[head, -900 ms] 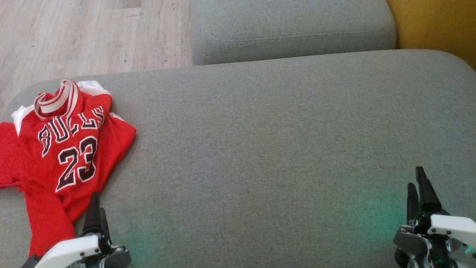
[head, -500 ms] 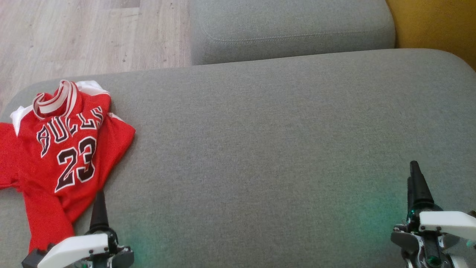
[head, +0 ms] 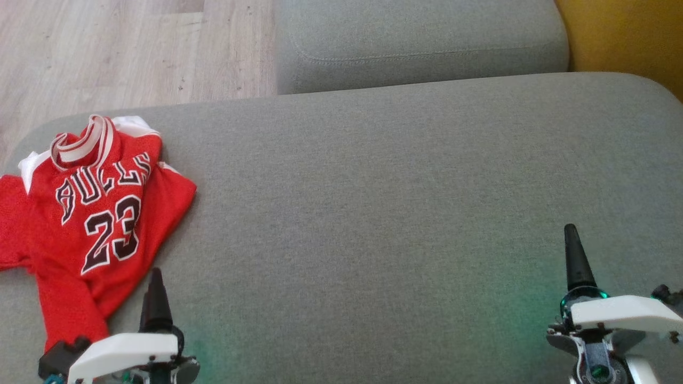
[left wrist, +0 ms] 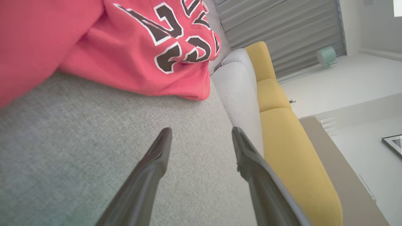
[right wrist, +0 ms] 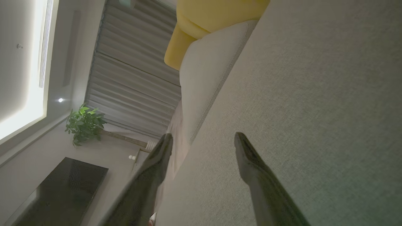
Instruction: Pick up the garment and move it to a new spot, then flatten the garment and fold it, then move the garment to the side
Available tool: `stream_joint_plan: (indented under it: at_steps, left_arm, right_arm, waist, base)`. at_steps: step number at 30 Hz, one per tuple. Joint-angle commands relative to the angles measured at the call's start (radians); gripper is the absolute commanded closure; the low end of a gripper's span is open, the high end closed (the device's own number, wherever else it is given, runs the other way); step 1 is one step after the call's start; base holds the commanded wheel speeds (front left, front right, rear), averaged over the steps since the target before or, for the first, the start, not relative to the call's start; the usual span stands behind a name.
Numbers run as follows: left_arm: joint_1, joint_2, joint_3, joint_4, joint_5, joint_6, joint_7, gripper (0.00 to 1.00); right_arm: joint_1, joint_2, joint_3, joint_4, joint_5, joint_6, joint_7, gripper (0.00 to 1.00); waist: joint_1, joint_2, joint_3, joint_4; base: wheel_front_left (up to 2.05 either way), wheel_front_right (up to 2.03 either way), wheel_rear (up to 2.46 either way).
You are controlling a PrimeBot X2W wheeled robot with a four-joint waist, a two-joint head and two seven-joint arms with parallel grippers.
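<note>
The red jersey lies bunched on the left end of the grey seat cushion, number side up. Its collar points toward the cushion's far edge, and one long fold trails toward the near edge. The left gripper hovers over the cushion's near left corner, just beside that trailing fold, fingers spread wide with nothing between them. The right gripper hangs over the cushion's near right corner, well apart from the cloth, equally wide and empty.

The step in hand appears to be the first one, the pick-up, and none of it is done yet. The left gripper is the natural one to lead. It should straddle a raised ridge of cloth rather than the flat printed panel, so that one finger can slide under. A shoulder or a hem edge would serve better than the middle of the heap, since a pinch through several layers would make the later flattening harder. It should press lightly into the soft cushion, close fully, then lift clear before travelling so nothing drags. The cushion's bare middle looks like the best landing place, because both arms can probably reach it.
</note>
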Motion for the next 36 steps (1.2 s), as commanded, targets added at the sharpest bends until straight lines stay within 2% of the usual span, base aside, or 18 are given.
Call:
stream_joint_plan:
  at_steps: [1, 36]
  left_arm:
    - [-0.031, 0.011, -0.002, -0.034, 0.041, 0.005, -0.016, 0.00]
    - [-0.012, 0.029, -0.035, -0.017, 0.496, 0.026, -0.117, 0.00]
  right_arm:
    - [-0.027, -0.022, 0.017, -0.042, -0.044, 0.003, -0.016, 0.00]
    - [-0.013, -0.040, 0.132, -0.061, -0.483, 0.005, -0.116, 0.00]
  waist:
    - [0.0000, 0.0000, 0.000, 0.001]
    - [0.0000, 0.0000, -0.007, -0.007]
  base:
    - [0.00, 0.00, 0.00]
    - [0.00, 0.00, 0.00]
